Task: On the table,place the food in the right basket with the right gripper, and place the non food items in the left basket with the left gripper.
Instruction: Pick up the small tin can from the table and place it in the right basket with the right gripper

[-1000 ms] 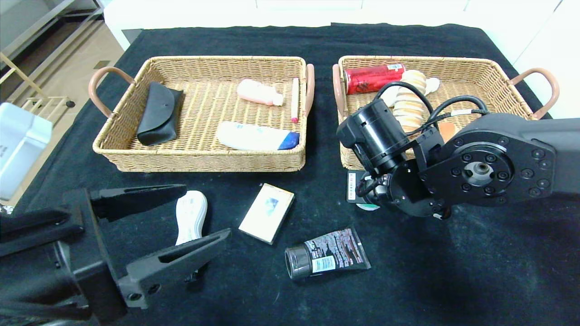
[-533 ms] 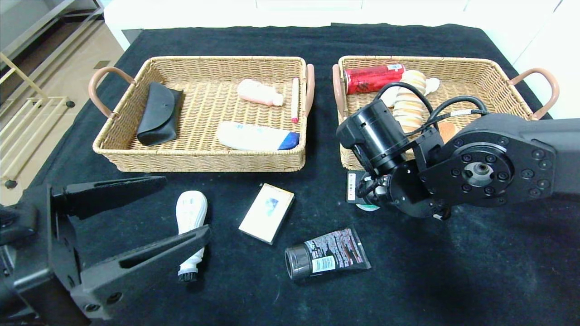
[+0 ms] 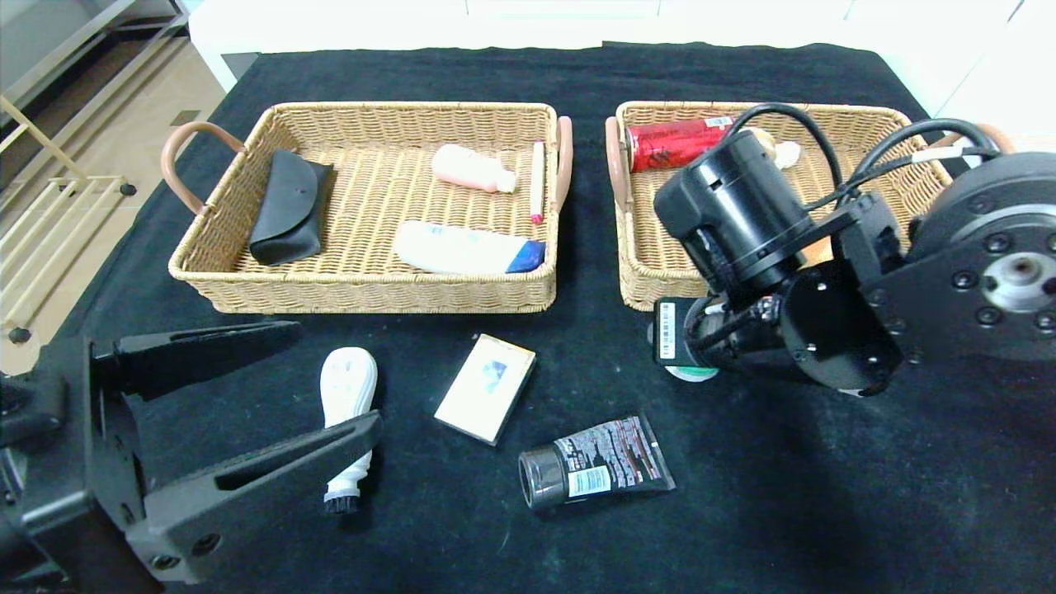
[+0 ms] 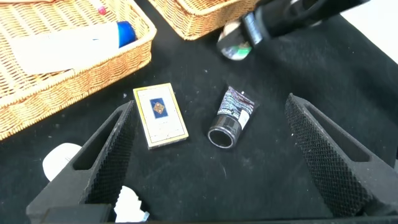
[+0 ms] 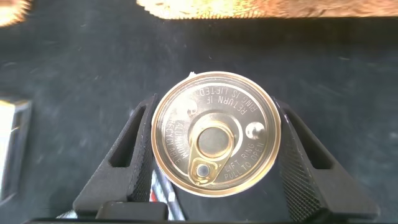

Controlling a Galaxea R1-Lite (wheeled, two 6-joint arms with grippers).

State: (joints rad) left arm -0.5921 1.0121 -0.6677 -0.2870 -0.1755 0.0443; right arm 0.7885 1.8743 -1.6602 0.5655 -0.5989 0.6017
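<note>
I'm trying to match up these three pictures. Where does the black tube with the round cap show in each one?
Head view: black tube lies low centre, right of the card box.
Left wrist view: mid-frame, between the open left hand's fingers.
Right wrist view: partly visible at the lower left, behind the can.
Shared landmark: the card box.

Two baskets side by side at the back, loose items in front.

On the tabletop, the card box lies between brush on the left and tube on the right; the can is held up by the right gripper before the right basket, with the left basket beside it.
</note>
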